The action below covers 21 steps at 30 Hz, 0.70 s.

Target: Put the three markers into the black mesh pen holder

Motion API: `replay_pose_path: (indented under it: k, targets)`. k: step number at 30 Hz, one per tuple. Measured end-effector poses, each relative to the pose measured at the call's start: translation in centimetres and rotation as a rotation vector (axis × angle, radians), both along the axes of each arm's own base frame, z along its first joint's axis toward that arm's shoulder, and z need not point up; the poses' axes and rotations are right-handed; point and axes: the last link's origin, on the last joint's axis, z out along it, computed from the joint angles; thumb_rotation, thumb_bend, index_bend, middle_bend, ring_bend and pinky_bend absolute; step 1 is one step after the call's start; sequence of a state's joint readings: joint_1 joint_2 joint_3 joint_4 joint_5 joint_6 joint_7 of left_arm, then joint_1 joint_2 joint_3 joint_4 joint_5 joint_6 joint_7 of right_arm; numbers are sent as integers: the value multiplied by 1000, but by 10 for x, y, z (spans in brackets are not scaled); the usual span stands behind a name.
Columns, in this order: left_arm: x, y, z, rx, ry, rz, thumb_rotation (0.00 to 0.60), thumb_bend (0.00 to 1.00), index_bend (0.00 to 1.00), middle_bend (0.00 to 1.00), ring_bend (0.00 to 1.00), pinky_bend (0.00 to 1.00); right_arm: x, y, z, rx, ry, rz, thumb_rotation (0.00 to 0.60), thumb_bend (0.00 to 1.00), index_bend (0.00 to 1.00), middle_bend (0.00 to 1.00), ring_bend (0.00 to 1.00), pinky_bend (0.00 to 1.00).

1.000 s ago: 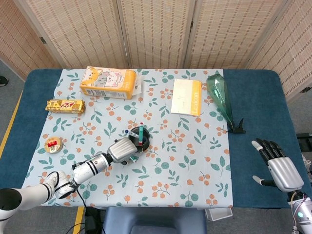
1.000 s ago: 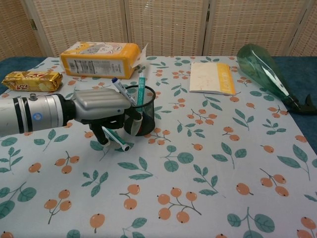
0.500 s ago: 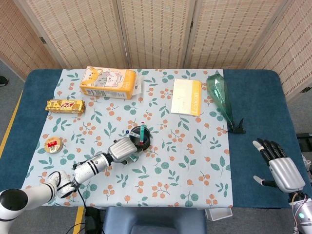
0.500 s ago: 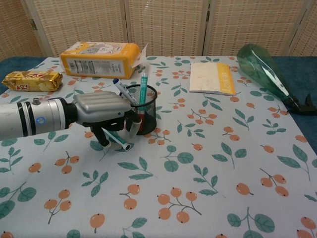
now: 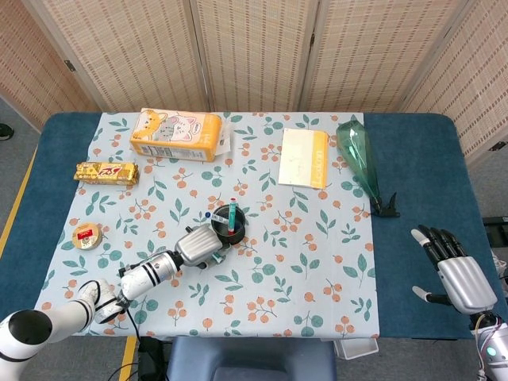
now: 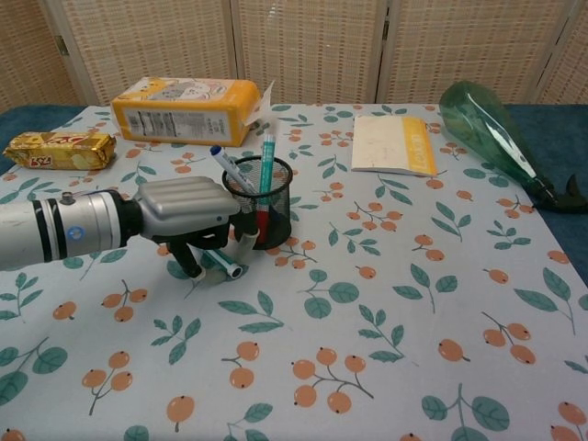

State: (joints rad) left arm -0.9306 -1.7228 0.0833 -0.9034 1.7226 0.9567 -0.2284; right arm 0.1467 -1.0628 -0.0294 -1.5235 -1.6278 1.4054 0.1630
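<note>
The black mesh pen holder (image 6: 276, 225) (image 5: 235, 231) stands left of the table's middle. A blue-capped marker (image 6: 223, 163) leans out of it to the left and a teal marker (image 6: 266, 158) stands upright in it. Something red shows through the mesh. My left hand (image 6: 184, 213) (image 5: 198, 244) is pressed low against the holder's left side, fingers curled down. It holds a teal-and-white marker (image 6: 223, 265), which lies almost flat at table level under the fingers. My right hand (image 5: 452, 274) hovers open over the blue cloth at the far right, seen only in the head view.
An orange tissue pack (image 6: 184, 108) and a gold snack bar (image 6: 57, 149) lie at the back left. A cream notebook (image 6: 393, 145) and a green bottle (image 6: 482, 124) on its side are at the back right. A small round tin (image 5: 86, 236) sits near the left edge.
My left hand has sunk lower beside the holder, and the marker in it has kept about the same tilt. The right hand has barely moved.
</note>
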Motion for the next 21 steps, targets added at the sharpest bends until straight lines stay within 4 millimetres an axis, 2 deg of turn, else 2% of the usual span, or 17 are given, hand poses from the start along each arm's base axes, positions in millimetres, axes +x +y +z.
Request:
replay_pose_path:
  k: [21]
  targets:
    - [-3, -4, 3, 9, -25, 16, 600, 336, 613, 1000, 938, 975, 3, 4, 2, -15, -1, 21, 600, 127, 3, 0, 0, 0]
